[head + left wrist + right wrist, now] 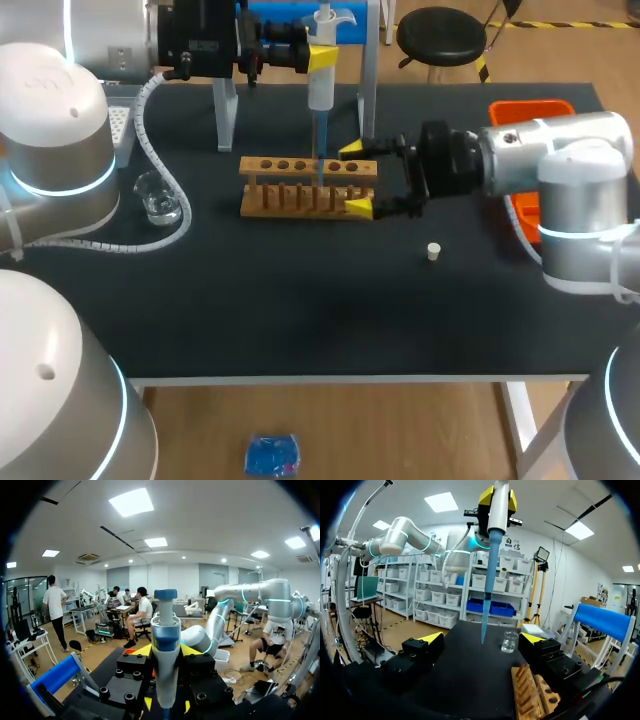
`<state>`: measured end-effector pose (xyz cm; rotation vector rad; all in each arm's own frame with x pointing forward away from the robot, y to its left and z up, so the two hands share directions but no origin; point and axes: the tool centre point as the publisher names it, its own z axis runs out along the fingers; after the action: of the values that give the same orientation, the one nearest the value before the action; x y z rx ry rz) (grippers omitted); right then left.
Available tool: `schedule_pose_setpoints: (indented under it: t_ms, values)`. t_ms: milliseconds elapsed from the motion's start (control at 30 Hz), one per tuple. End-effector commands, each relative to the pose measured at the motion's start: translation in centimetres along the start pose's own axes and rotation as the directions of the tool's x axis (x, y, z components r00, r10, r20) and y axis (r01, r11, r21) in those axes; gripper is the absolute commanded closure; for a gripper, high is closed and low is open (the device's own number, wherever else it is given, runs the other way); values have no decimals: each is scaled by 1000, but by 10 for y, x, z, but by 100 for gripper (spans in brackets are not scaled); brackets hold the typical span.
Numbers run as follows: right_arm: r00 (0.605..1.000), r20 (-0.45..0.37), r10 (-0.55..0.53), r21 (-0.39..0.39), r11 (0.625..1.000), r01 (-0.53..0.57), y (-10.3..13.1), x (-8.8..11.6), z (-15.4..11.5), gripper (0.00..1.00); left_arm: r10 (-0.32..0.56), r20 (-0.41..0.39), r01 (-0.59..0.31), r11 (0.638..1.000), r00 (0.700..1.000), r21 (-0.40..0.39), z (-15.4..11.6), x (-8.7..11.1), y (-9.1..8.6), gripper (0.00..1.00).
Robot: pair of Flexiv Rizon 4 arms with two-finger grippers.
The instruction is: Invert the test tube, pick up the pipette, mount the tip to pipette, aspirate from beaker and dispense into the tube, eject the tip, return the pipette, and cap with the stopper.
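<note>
- Two grippers crowd the wooden rack [285,166]. The left gripper [321,58] is clamped on the pipette [320,88] directly above the rack. The right gripper [355,179] is spread wide at the rack's right end, one yellow finger behind it and one in front, holding nothing.
- The blue tip [319,150] hangs in the air, well above the level of the rack's row of holes. I cannot make out the test tube there, so its alignment with the tube's mouth is uncertain. If it is off, liquid would likely land on the rack or the table [300,310].
- A sideways move of the pipette with the tip lowered into the rack could bend the tip, knock it loose or drag the rack.
- If the right fingers close or swing, they could shove the rack out from under the tip.
- The beaker [158,196] stands well left of the rack, inside the loop of the left arm's spiral hose [148,110]. A tug on that hose could tip it.
- The stopper [433,251] lies front-right of the rack, apart from it. The right arm could brush it off the table.
</note>
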<state>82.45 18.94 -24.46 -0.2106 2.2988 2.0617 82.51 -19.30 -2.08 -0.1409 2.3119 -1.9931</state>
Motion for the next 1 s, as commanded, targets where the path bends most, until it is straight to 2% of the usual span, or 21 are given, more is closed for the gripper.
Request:
schedule_pose_setpoints:
  t_ms: [33, 133, 667, 700, 800, 1000]
  values:
    - [1000, -1, 2, 19, 1000, -2, -6, 11, -16, 0, 1, -2, -1, 1000, 1000, -1, 0, -1, 0, 100]
    - [1000, -10, -27, 55, 998, 27, -8, 13, -18, 0, 1, -2, -1, 1000, 1000, -1, 0, -1, 0, 100]
    - [1000, -10, -27, 55, 998, 27, -8, 13, -18, 0, 1, -2, -1, 1000, 1000, -1, 0, -1, 0, 100]
    - [1000, -10, -27, 55, 998, 27, -8, 13, -18, 0, -10, 17, 10, 1000, 1000, 0, -3, -3, 3, 100]
    - [1000, -10, -27, 55, 998, 27, -8, 13, -18, 0, -4, 73, 4, 1000, 997, -9, -27, -13, 9, 100]
    - [1000, -10, -27, 55, 998, 27, -8, 13, -18, 0, 41, 190, -36, 999, 981, -32, -101, -43, 15, 100]
